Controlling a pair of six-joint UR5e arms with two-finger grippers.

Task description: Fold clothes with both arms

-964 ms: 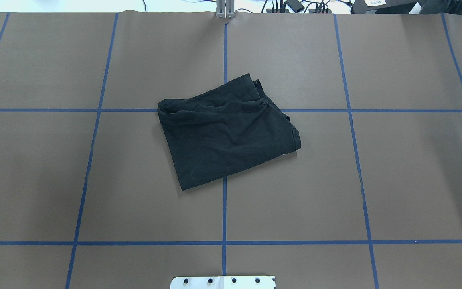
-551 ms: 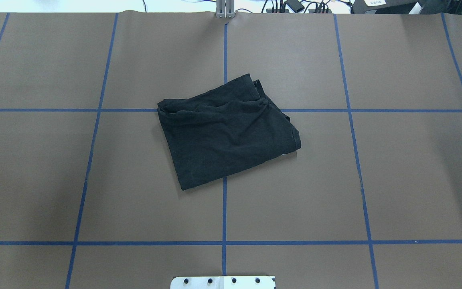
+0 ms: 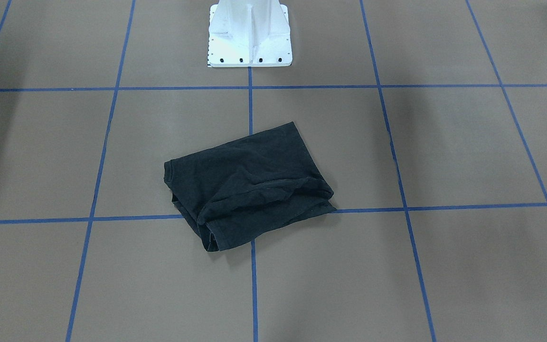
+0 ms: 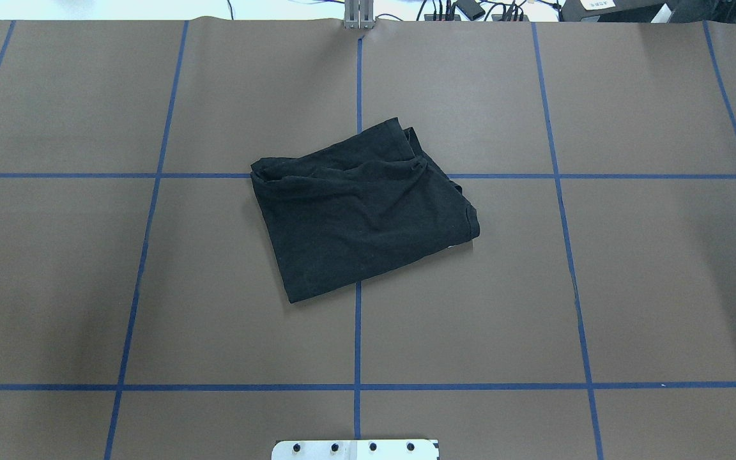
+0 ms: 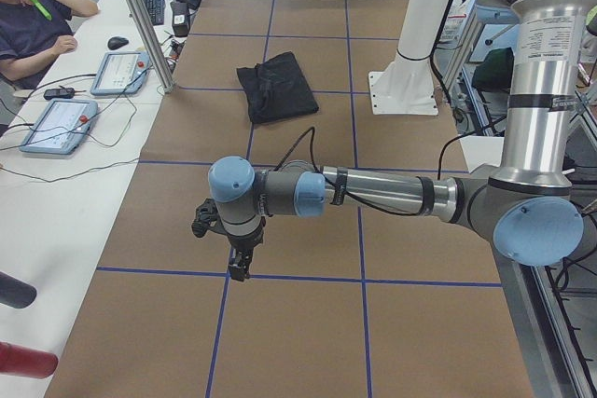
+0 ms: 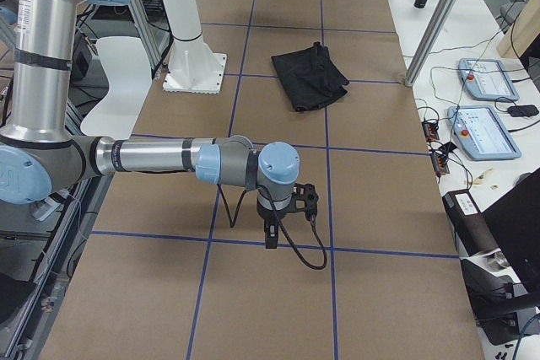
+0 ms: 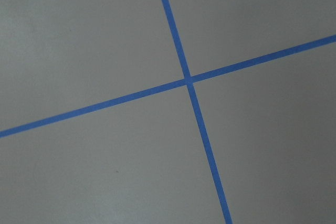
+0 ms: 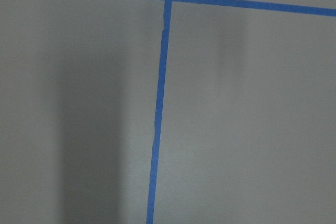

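Black T-shirt [image 4: 361, 211] lies folded on the table [image 4: 662, 287].
Only side views show left gripper [image 5: 239, 270] and right gripper [image 6: 270, 240]; apart or together, cannot tell.

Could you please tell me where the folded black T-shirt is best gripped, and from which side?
Probably the black T-shirt at its far corner, where hemmed layers lie loose and slightly lifted. Come down on it from the side away from the robot; the robot-side edge lies flat.

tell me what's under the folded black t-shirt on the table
The folded black T-shirt lies flat on the brown table sheet, covering a crossing of two blue tape lines. Its own lower layers and anything between them are hidden.
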